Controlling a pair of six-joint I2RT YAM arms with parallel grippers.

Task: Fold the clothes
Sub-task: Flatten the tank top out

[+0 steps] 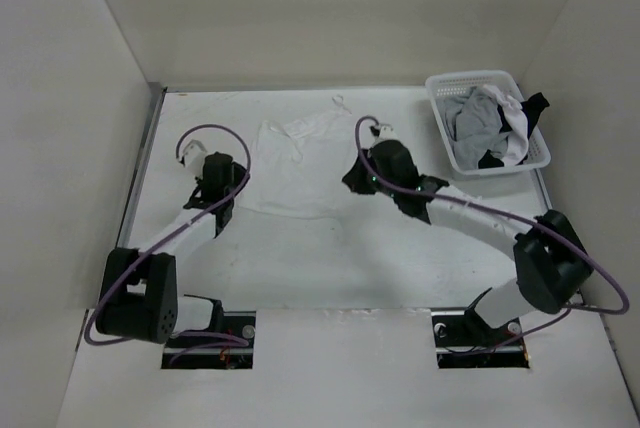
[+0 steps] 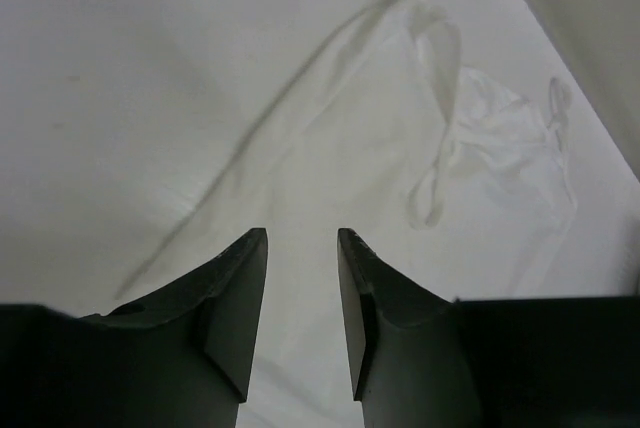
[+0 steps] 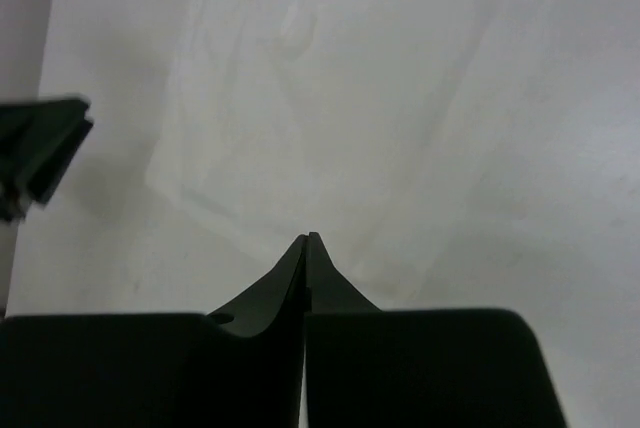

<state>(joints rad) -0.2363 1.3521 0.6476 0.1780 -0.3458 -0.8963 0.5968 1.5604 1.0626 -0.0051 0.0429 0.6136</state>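
Shirt: the white garment [image 1: 295,163] lies spread flat on the table [image 1: 330,258], well to the left of the basket [image 1: 437,108], with open table between them.
Long axis: I judge it runs roughly parallel to the basket's long side, with the strap loop [image 1: 342,103] at the end level with the basket's far rim.
Right gripper: the right gripper [image 3: 308,238] sits between the basket and the shirt, pointing away from the basket at the shirt's nearer edge. Its jaws are clenched tip to tip, and I see no cloth pinched between them.
Left gripper: the left gripper [image 2: 302,233] is on the side of the shirt away from the basket. Its jaws stand apart, grasping nothing, with white cloth showing in the gap below.
Nearer arm: the left one, by my reading. It hangs over the cloth, while the right tip stops just short of the edge.
Coming move: I would expect the two hem corners to be taken, at the end away from the straps. The right jaws must part first.
Surface: white cloth on a white top, so I find the edges hard to read.
Room: white walls [image 1: 300,18] close in behind and beside the basket, which holds grey and black clothes [image 1: 485,123].
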